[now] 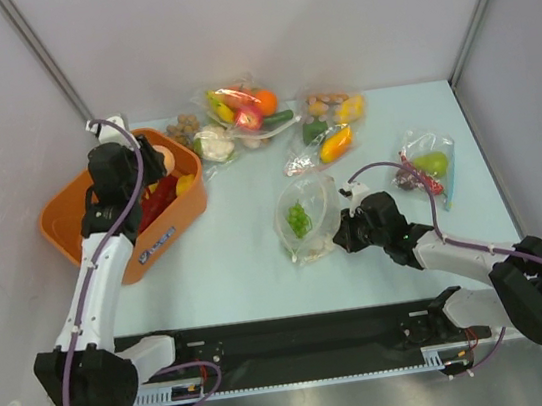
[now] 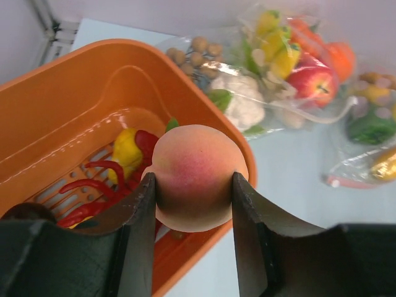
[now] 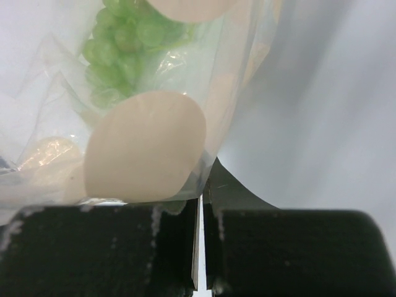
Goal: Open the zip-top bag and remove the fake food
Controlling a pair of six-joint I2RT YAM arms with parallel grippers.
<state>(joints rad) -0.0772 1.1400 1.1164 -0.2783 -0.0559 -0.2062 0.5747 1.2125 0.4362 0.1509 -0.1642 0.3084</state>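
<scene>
My left gripper (image 1: 158,164) hangs over the orange basket (image 1: 59,221), shut on the pink-orange peach (image 2: 198,176), one finger on each side of it. The red lobster (image 2: 99,179) lies in the basket (image 2: 68,105) below, next to a yellow piece (image 2: 127,148). The zip-top bag (image 1: 306,220) lies on the table's middle with the green grape bunch (image 1: 299,219) inside. My right gripper (image 1: 343,237) is at the bag's right edge. In the right wrist view its jaws (image 3: 203,185) are shut on the clear plastic (image 3: 55,93); grapes (image 3: 124,43) and pale pieces (image 3: 145,148) show through.
Other bags of toy food lie at the back: one with an orange, banana and apple (image 1: 243,111), one with a yellow pepper (image 1: 331,144), and a blue-edged one with a green pear (image 1: 430,167). A cauliflower (image 1: 213,146) sits beside the basket. Grey walls close both sides.
</scene>
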